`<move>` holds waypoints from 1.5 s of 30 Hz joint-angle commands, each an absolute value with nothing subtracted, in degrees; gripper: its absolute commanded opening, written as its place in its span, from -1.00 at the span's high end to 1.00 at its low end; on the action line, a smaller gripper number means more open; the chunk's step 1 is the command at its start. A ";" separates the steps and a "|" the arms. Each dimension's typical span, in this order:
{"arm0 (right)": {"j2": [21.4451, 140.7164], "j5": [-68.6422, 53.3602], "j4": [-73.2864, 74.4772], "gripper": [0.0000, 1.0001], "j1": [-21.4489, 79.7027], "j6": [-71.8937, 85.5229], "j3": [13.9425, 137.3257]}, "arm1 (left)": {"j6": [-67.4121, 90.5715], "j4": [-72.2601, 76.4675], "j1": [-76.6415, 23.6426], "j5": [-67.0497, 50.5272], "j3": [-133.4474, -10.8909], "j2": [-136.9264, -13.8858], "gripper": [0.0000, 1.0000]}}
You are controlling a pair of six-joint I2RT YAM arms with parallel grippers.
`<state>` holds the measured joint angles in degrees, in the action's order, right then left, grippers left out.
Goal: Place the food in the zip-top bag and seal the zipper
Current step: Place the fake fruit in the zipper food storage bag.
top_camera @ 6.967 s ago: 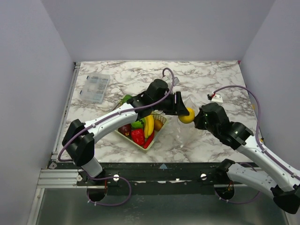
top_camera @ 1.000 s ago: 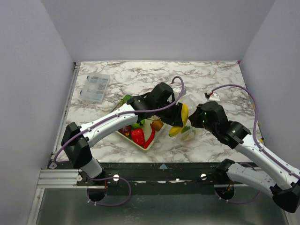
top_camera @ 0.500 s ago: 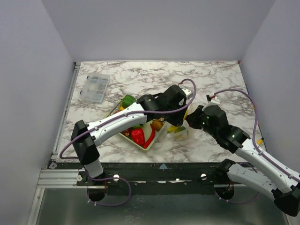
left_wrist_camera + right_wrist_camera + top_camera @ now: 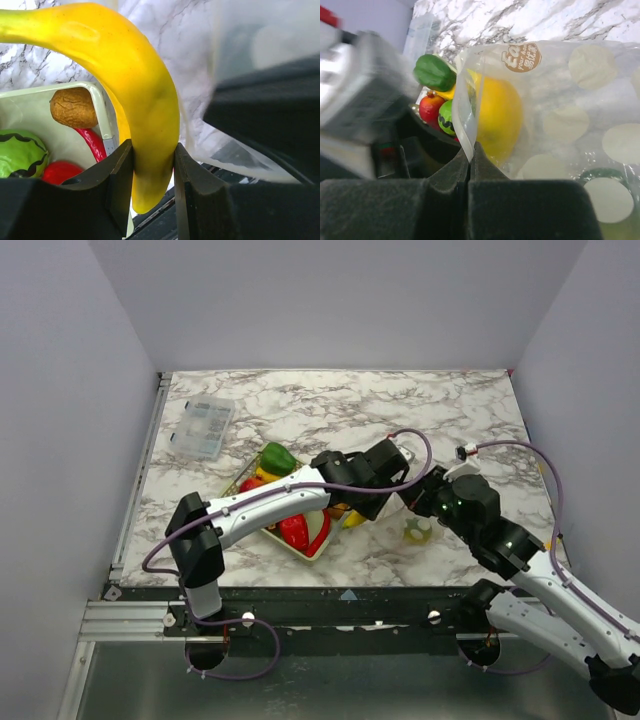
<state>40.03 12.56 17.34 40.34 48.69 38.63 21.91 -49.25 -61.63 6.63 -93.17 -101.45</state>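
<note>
My left gripper [image 4: 152, 165] is shut on a yellow banana [image 4: 140, 100] and holds it over the right corner of the mesh basket [image 4: 102, 115]; in the top view the banana [image 4: 352, 518] sits just left of the bag. My right gripper [image 4: 470, 155] is shut on the zipper edge [image 4: 462, 110] of the zip-top bag [image 4: 570, 100] and holds the mouth up. A lemon [image 4: 500, 115] lies inside the bag. The bag [image 4: 420, 530] rests on the table to the right of the basket [image 4: 312, 552]. A green pepper [image 4: 278, 457], a red pepper [image 4: 297, 532] and other food are in the basket.
A clear compartment box [image 4: 202, 427] lies at the far left of the marble table [image 4: 330, 405]. The two arms meet closely at mid-table. A white cable connector [image 4: 467, 451] hangs above the right arm. Grey walls enclose three sides.
My left gripper has carried the banana from beside the bag's mouth down and left toward the basket's right corner. My right gripper has shifted slightly nearer with the bag.
</note>
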 commanded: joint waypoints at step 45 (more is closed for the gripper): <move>41.26 -4.71 15.56 0.99 40.67 29.40 41.24 | 15.67 -43.93 -43.59 -51.98 -83.78 -88.68 1.00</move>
